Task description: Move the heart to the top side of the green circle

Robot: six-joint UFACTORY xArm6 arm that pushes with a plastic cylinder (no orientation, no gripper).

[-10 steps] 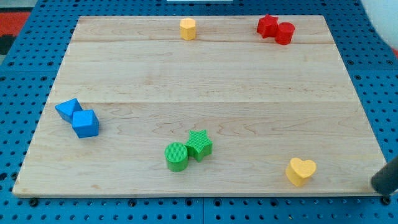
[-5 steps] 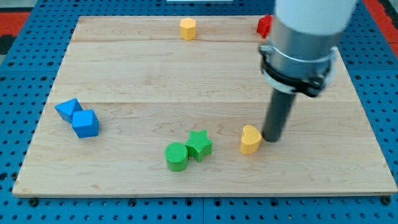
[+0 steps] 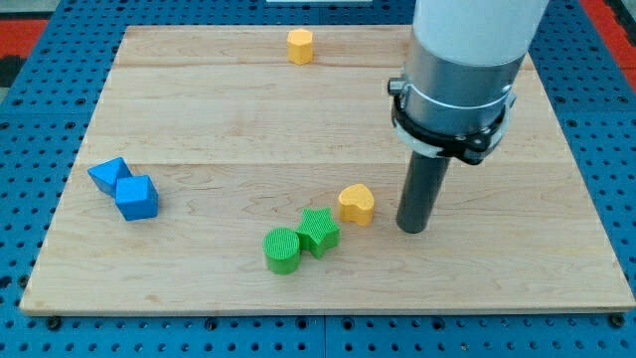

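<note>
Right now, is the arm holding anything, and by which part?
Nothing is held: no pincer, only a rod. My tip stands on the board just to the view's right of the yellow heart, a small gap between them.

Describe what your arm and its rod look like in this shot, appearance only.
My arm enters from the view's top as a wide, smooth, light grey cylinder. Below it sits a darker metallic grey section ringed by a black clamp-like band. From that hangs a straight, dark, round rod, much thinner than the arm, ending at my tip. No cables or markings show.
</note>
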